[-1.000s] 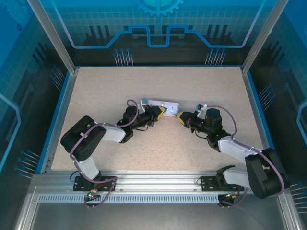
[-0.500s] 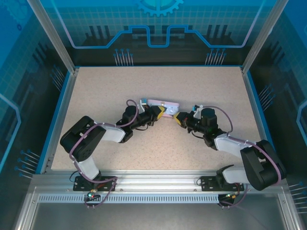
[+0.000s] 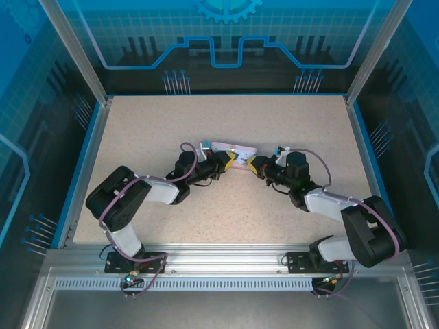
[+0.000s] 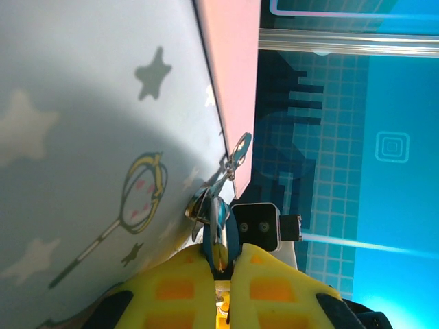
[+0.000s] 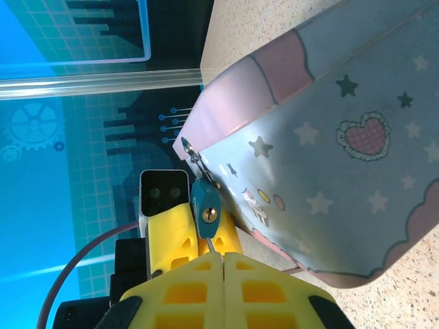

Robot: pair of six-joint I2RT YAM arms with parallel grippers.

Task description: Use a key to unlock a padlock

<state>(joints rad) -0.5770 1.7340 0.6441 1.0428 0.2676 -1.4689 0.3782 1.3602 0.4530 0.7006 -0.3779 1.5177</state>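
Landmark: tin [image 3: 233,147], lying on the bench [image 3: 206,116] between the two arms.
Padlock [image 5: 206,205]: hung by its shackle [image 5: 192,159] from the tin's lid seam on the long side nearest the arm bases; keyhole [image 5: 208,215] faced away from the tin, toward the right arm.
Left claw [image 4: 221,264]: clenched on the padlock body, holding it just off the tin's wall.
Right claw [image 5: 218,259]: clenched on the key [image 5: 208,247], straight in front of the keyhole.
Key: thin sliver poking out of the pinched tips, its point still short of the brass keyhole; neither seated nor touching yet.
Key axis: ran along the right claw's own line and matched the padlock's long axis, shackle end toward the tin.
Nearer arm: both at the padlock; right one carried the key, left one only held.
Next move, judged: straight push along that shared axis, then a twist; any sideways slant likely to jam or bend the key.
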